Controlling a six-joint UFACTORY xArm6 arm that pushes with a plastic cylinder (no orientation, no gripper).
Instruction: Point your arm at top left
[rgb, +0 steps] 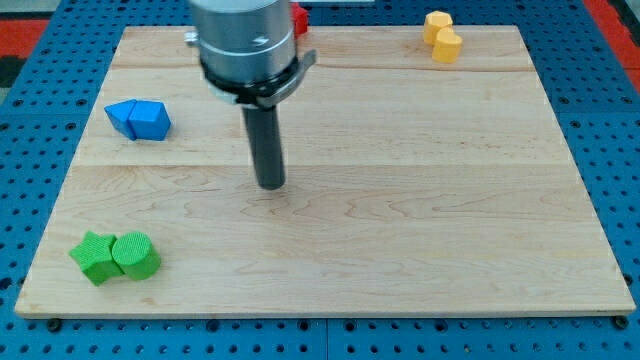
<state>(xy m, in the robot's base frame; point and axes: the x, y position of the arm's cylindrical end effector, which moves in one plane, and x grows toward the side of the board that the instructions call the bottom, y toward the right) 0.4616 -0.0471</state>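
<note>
The green blocks (115, 257) sat at seven o'clock and the blue blocks (138, 120) at ten. The tip (270, 184), a plain rod holding nothing, rested near the middle, well apart from them. Heading to the bare top-left corner (130, 35) at eleven o'clock, it could bump the blue blocks if it swung too low; the yellow blocks (442, 36) at one o'clock looked safe.

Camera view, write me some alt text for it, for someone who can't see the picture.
My tip rests on a wooden board, left of centre, touching no block. Blue blocks sit at the view's left, green blocks bottom left, yellow blocks top right, a red block behind the arm.
</note>
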